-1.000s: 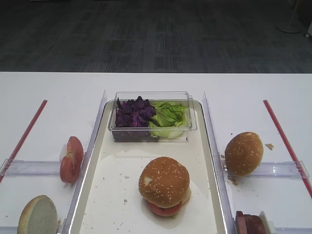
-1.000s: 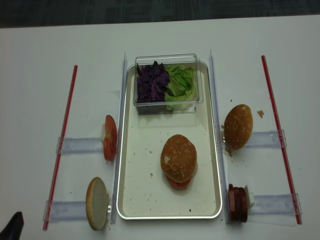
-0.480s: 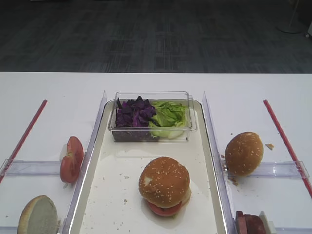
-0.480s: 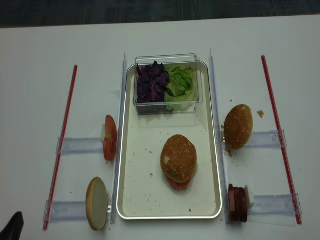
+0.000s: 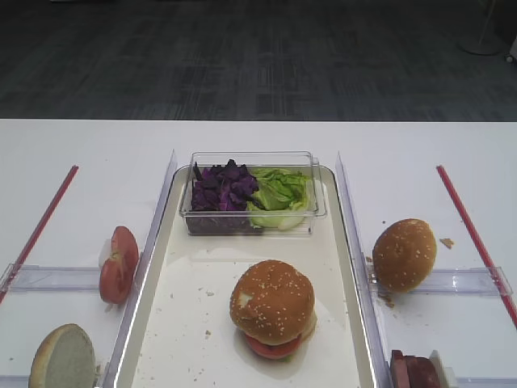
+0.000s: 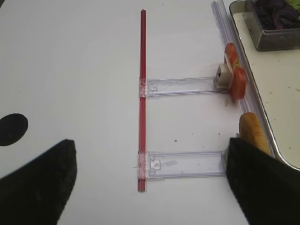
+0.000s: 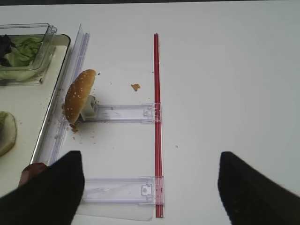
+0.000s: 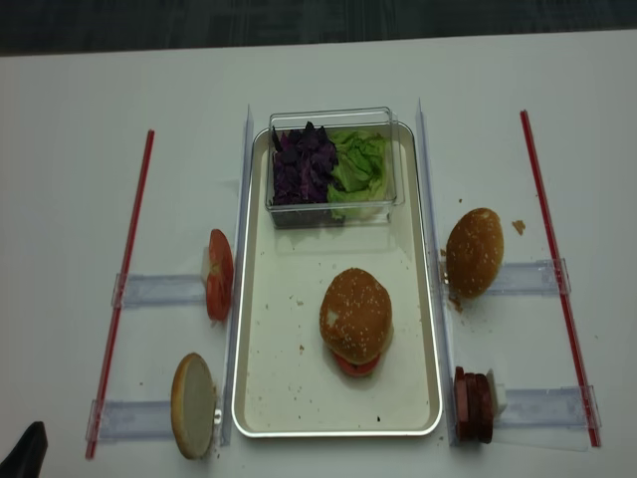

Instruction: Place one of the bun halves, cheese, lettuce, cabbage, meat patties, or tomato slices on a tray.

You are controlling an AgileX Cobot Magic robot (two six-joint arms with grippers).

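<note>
Both pincers hang back over the near edge of the surface with nothing between their fingers: the right pincer [image 7: 150, 197] stands spread wide over bare white top, and the left pincer [image 6: 150, 187] is likewise parted.

Nearest on the right, the meat patties [image 8: 474, 403] stand upright on edge in their clear holder; a sideways pinch could topple the stack or drag the light holder along.

On the near left, the cut-faced bun half [image 8: 193, 404] leans against the tray [image 8: 261, 329] rail, so a descent there risks striking the silver rim.

Mid-tray, the sesame bun top [image 8: 355, 315] already sits on a tomato slice; adding to it off-centre may tip the stack.

Beyond, the tomato slices [image 8: 219, 274] and the spare sesame bun [image 8: 474, 252] also stand on edge and could roll.

Farthest, the cabbage [image 8: 304, 164] and lettuce [image 8: 360, 164] lie in a clear box, whose walls could catch a finger.
</note>
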